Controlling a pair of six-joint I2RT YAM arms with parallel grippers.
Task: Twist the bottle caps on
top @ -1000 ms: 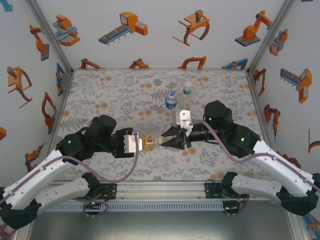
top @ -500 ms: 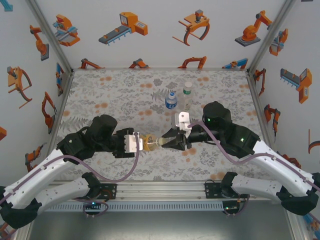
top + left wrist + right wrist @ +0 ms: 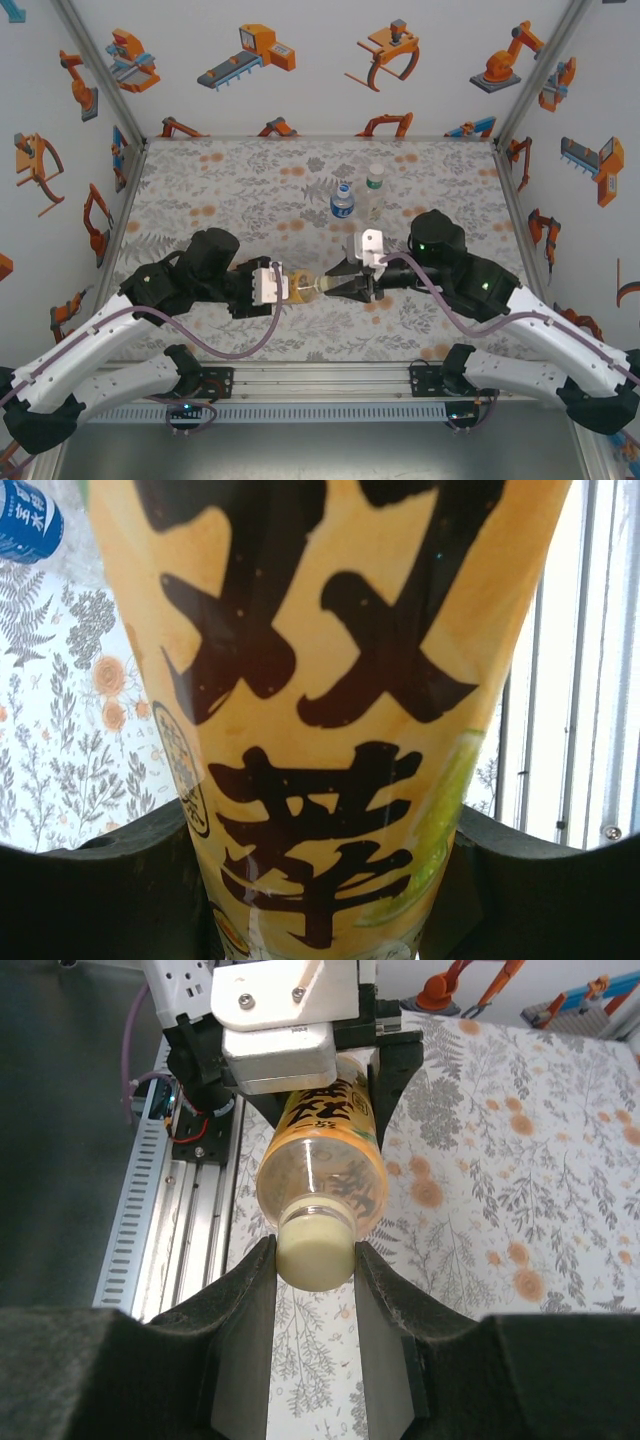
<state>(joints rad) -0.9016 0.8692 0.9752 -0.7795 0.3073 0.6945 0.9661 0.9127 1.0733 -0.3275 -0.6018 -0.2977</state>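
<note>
L gripper (image 3: 276, 285) clamps the yellow-labelled bottle (image 3: 298, 288) by its body, held horizontal over the floral mat (image 3: 220, 190), neck pointing right. The pale cap (image 3: 313, 1250) sits on that neck, w/ R gripper (image 3: 313, 1278) fingers narrow, pinching it on both sides.

Risks:
- Cap cross-threads if R wrist isn't in line w/ the bottle.
- Bottle spins in L's grip under torque.
- Pads slip on the smooth cap.

Blue-label bottle (image 3: 342, 203) & green-label bottle (image 3: 374, 188) stand upright beyond the yellow one, apart from it.
</note>
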